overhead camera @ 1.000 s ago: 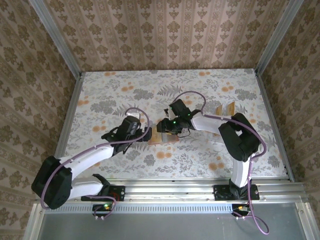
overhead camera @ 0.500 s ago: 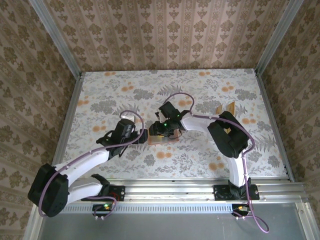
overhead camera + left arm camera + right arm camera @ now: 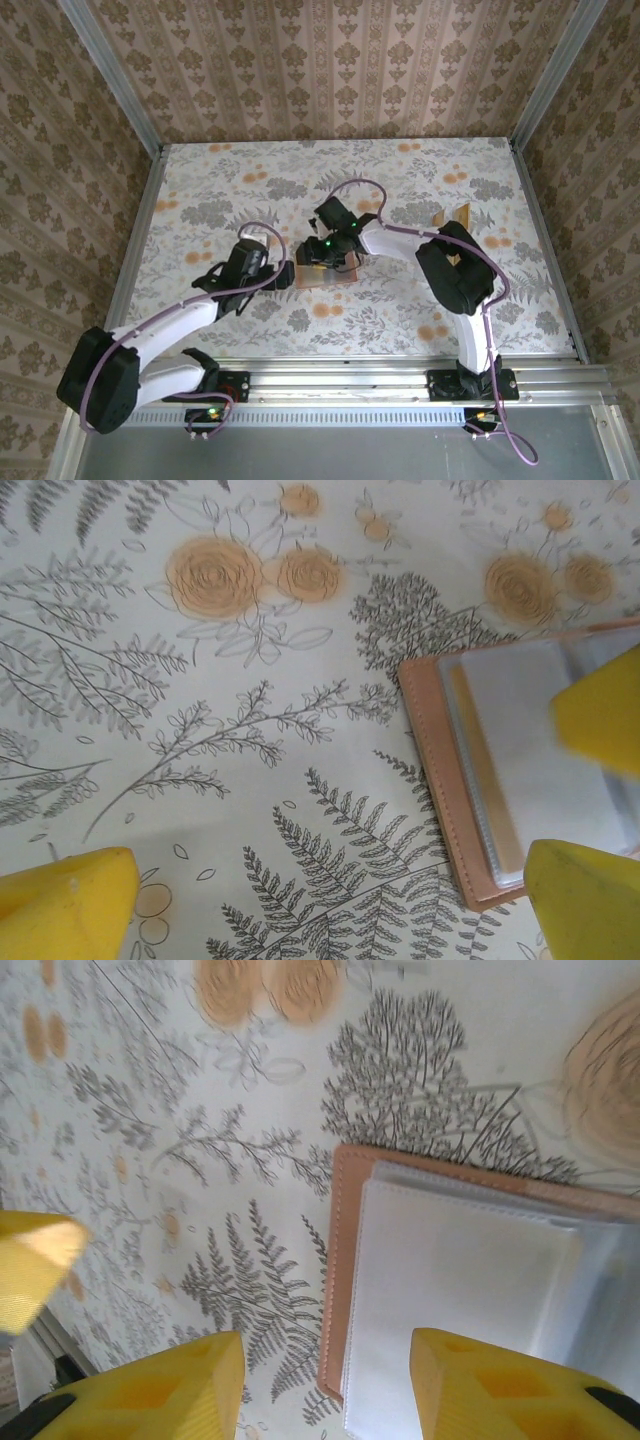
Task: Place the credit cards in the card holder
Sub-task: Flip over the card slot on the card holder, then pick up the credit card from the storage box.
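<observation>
Overhead view: the card holder [image 3: 335, 280] is lying open and flat mid-bench [image 3: 200, 190], terracotta cover down, clear sleeves [image 3: 540, 770] facing up. The L jaws are hanging fully open and empty at its left edge, with the yellow pads [image 3: 65, 900] wide apart. The R jaws are hovering over it approx. half open, pads [image 3: 500, 1390] straddling the sleeve edge w/ nothing pinched btwn them. The credit cards [image 3: 462, 214] are standing on edge at back right, well apart from the holder. The holder is looking light and floppy w/ slick, flimsy sleeves, prob. sliding if pushed, so pinning the cover edge seems wise. The cards are looking thin, stiff and slippery, best pinched by the raised top edge. No brand, label or legible writing is showing.
</observation>
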